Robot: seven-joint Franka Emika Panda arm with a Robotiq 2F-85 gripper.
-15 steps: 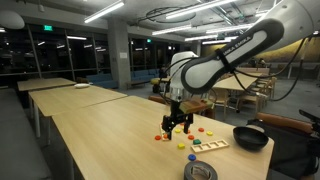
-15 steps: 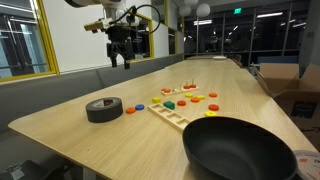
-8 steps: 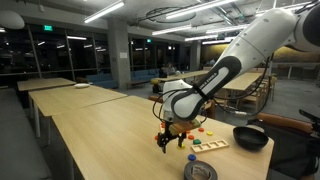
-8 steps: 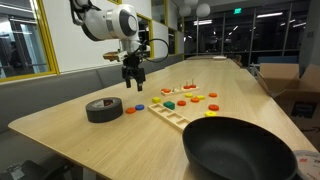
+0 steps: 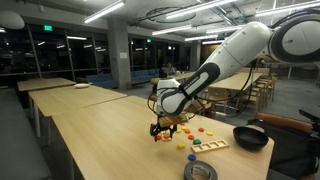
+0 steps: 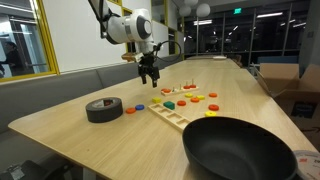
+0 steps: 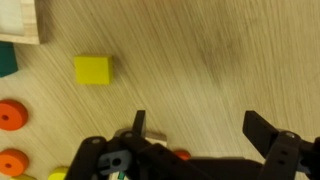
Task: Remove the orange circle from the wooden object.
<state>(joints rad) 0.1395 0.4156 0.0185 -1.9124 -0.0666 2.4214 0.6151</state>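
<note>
My gripper point(image 7: 200, 130) is open and empty, its two fingers wide apart over bare table. It hovers low above the table in both exterior views point(image 5: 163, 127) point(image 6: 150, 80). In the wrist view a bit of the orange circle point(image 7: 180, 155) shows under the gripper body. A pale sliver next to it by one finger looks like the wooden object point(image 7: 152, 133). Both are mostly hidden. In an exterior view a small orange piece point(image 5: 158, 138) lies just below the gripper. I cannot make out the peg.
A yellow block point(image 7: 93, 69), two orange discs point(image 7: 11, 117) and a pale tray corner point(image 7: 20, 20) lie nearby. The tray point(image 6: 170, 117), scattered coloured pieces, a tape roll point(image 6: 104, 109) and a black bowl point(image 6: 240, 150) are on the table.
The arm came down from high above the table and moved toward the scattered pieces. The gripper stayed open.
</note>
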